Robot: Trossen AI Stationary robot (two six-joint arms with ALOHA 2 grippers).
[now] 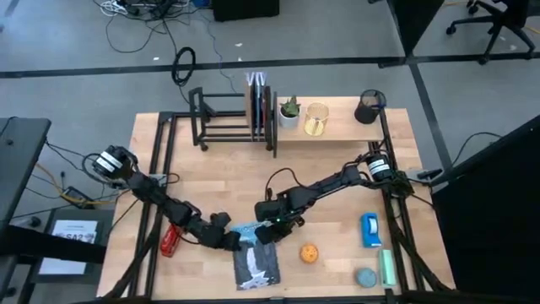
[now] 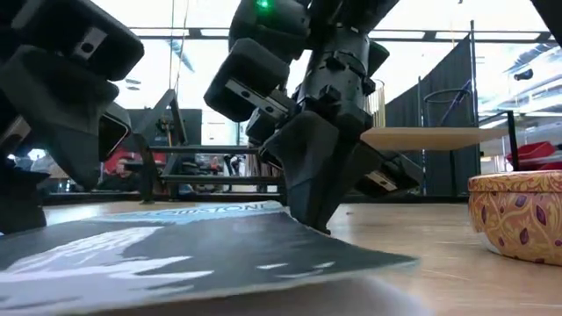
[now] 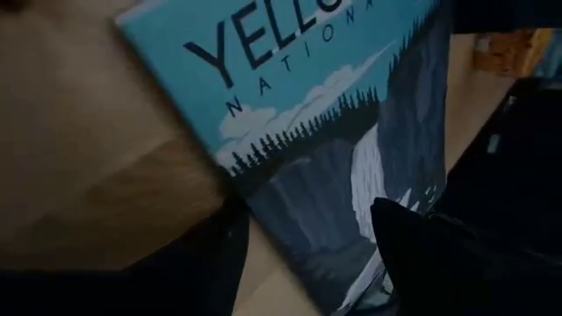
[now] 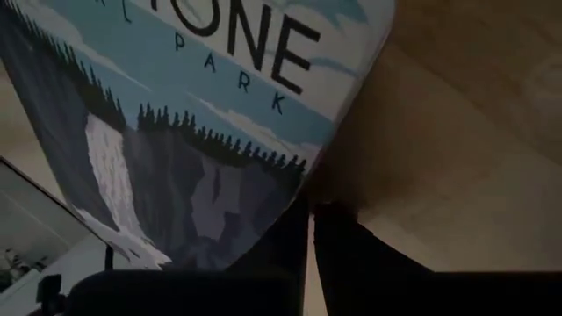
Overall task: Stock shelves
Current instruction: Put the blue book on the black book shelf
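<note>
Glossy printed book (image 1: 256, 262) on a pale wooden tabletop (image 1: 228, 181).

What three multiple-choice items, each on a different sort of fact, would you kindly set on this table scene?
1. Where does the potted plant stand? A: plank shelf. B: black rack. C: tabletop.
2. How many things stand on the plank shelf? A: one. B: three. C: five.
3. How is the left gripper? A: open astride the Yellowstone book. B: shut on a red object. C: raised above the rack.

1 A: it stands beside the gold cup.
2 B: plant, gold cup, black mesh cup.
3 A: its wrist view shows spread fingers flanking the book; the right gripper meets the same book.
</note>
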